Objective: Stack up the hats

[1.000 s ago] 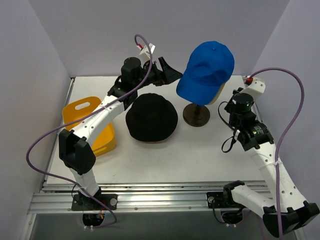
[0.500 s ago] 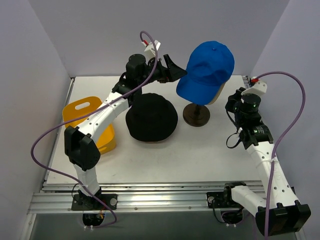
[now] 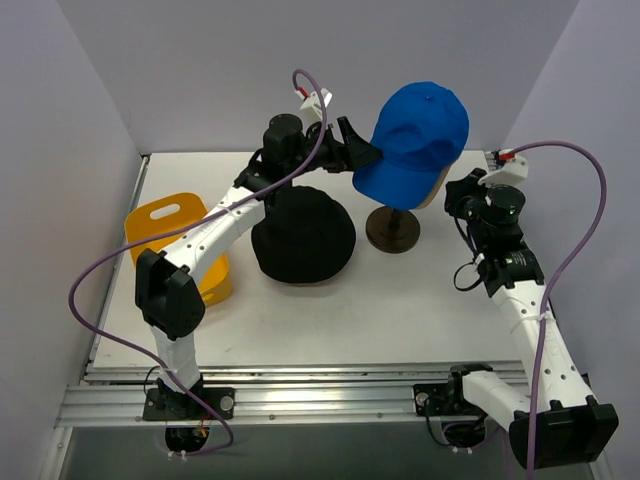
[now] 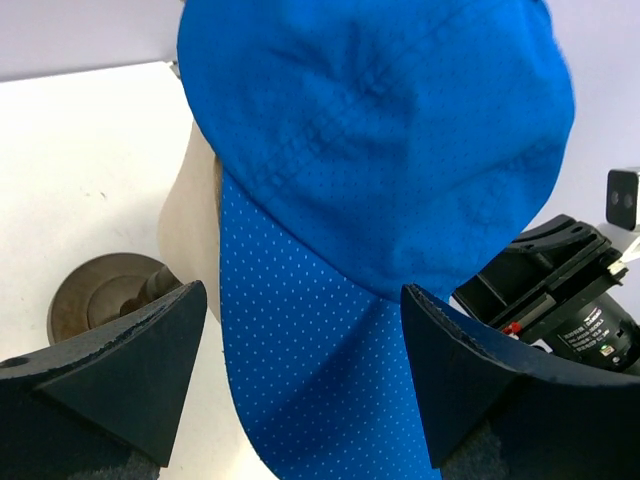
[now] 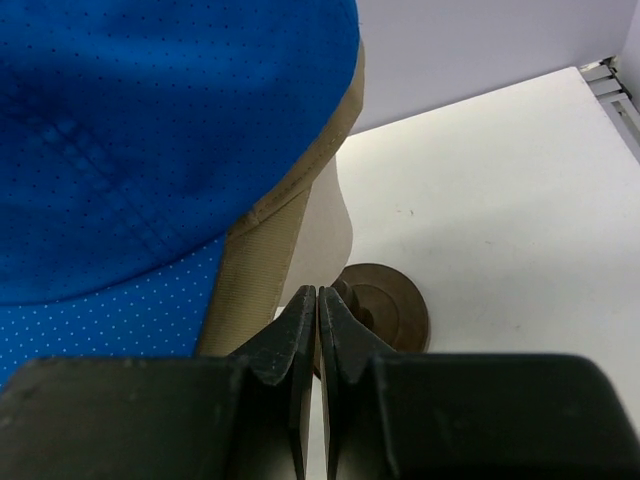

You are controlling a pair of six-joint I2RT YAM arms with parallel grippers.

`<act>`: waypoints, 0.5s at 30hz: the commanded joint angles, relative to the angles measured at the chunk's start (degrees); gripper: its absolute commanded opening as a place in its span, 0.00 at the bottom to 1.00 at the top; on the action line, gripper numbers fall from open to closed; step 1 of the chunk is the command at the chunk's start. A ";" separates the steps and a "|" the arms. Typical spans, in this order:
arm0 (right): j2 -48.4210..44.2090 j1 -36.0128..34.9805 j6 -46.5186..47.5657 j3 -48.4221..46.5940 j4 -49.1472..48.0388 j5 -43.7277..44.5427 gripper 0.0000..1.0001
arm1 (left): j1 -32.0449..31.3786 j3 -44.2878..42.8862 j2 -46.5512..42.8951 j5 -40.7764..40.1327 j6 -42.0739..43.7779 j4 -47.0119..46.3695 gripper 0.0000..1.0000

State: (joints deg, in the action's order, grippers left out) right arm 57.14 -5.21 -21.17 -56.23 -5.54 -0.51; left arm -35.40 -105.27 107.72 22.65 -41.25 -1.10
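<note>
A bright blue baseball cap [image 3: 418, 135] sits on top of a tan cap [image 3: 437, 190] on the cream mannequin head. My left gripper [image 3: 358, 148] is open at the blue cap's brim. In the left wrist view the dotted underside of the blue cap's brim [image 4: 300, 400] lies between the wide-apart fingers [image 4: 130, 370] of the left gripper [image 4: 302, 292], not pinched. A black bucket hat [image 3: 303, 235] lies on the table below the left arm. My right gripper [image 3: 458, 195] is shut and empty just right of the stand. In its own view the right gripper [image 5: 317, 295] points at the tan cap [image 5: 265, 250] under the blue cap [image 5: 150, 120].
The mannequin head [image 5: 328, 225] stands on a round dark wooden base [image 3: 392, 228], also seen as the base [image 5: 385, 300] under the right fingers. A yellow plastic tray [image 3: 165, 225] sits at the left, beside the left arm. Grey walls close in the back and sides.
My left gripper has moved slightly right at the blue cap's brim, staying open. The right gripper has shifted slightly toward the stand, still shut.
</note>
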 commanded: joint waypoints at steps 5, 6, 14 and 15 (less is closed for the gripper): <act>0.42 0.29 -0.28 1.47 -5.27 -3.00 0.01 | -2.04 3.66 -3.74 -1.47 1.44 -4.60 0.87; 0.34 0.29 -0.19 1.47 -5.36 -2.91 0.01 | -2.13 4.46 -4.62 -1.73 1.44 -5.13 0.87; 0.16 0.29 -0.45 2.26 -6.41 -3.62 0.01 | -2.66 6.39 -5.77 -2.00 2.49 -5.58 0.87; 0.33 0.29 -0.54 2.26 -6.50 -3.70 0.01 | -2.75 6.48 -5.94 -2.09 2.50 -5.75 0.87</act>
State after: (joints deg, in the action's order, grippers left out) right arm 57.65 -5.21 -21.21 -54.63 -8.19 -3.36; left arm -37.58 -99.02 104.77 20.75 -40.25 -3.70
